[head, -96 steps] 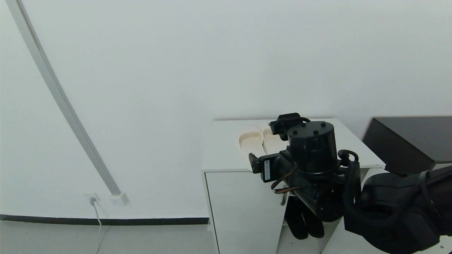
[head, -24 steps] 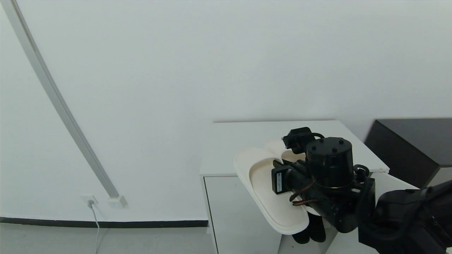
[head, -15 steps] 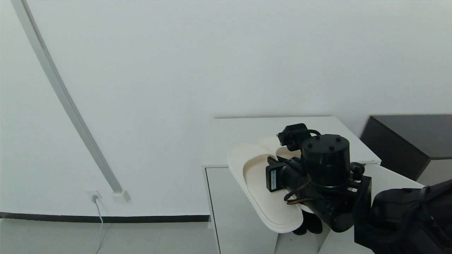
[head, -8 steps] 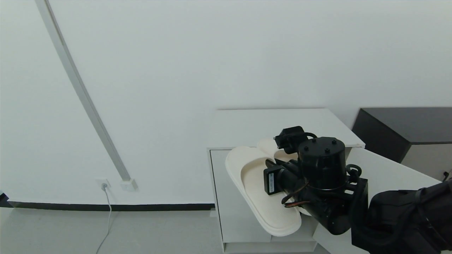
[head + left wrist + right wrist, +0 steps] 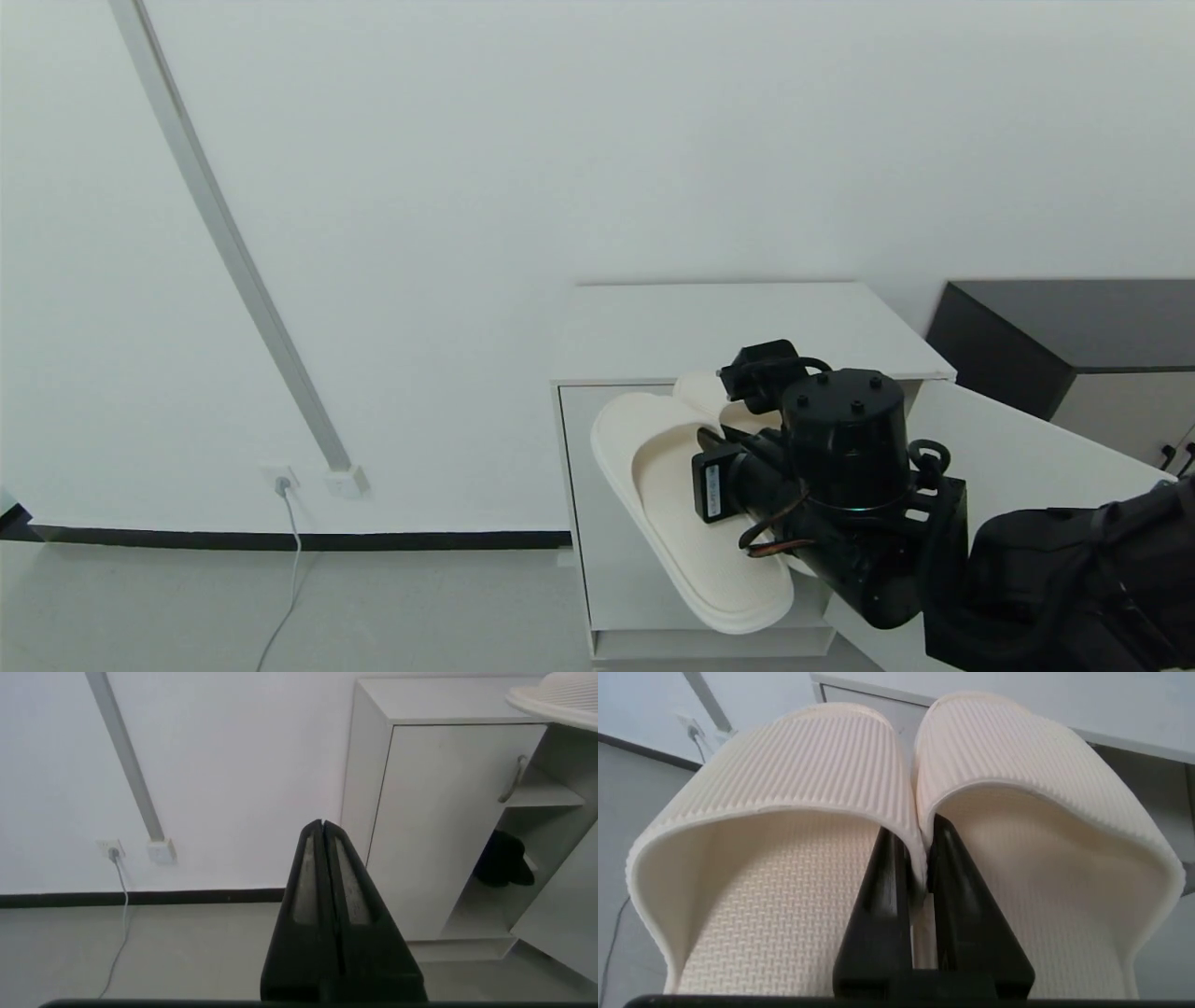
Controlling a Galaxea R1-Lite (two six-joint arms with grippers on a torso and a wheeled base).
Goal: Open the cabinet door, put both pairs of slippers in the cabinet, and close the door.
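The cabinet door [image 5: 1018, 439] stands open on the outer side of my right pincer [image 5: 920, 849], so I judge the first step done. The black slippers [image 5: 505, 859] already lie inside the cabinet [image 5: 738, 322], in the compartment under its shelf [image 5: 547, 798]. By my reckoning, the cream slippers have yet to go in, and then the door must be shut.

My right pincer is clamped on the cream slippers [image 5: 785, 803]. Its fingers pinch the two inner walls together, so the pair sits side by side with the toes pointing away from my wrist. I hold the pair in the air in front of the cabinet, not yet inside, and the cabinet lies just beyond the toes.

My left pincer [image 5: 323, 835] has its fingers pressed together on nothing. It hangs well apart from the cabinet, facing it.
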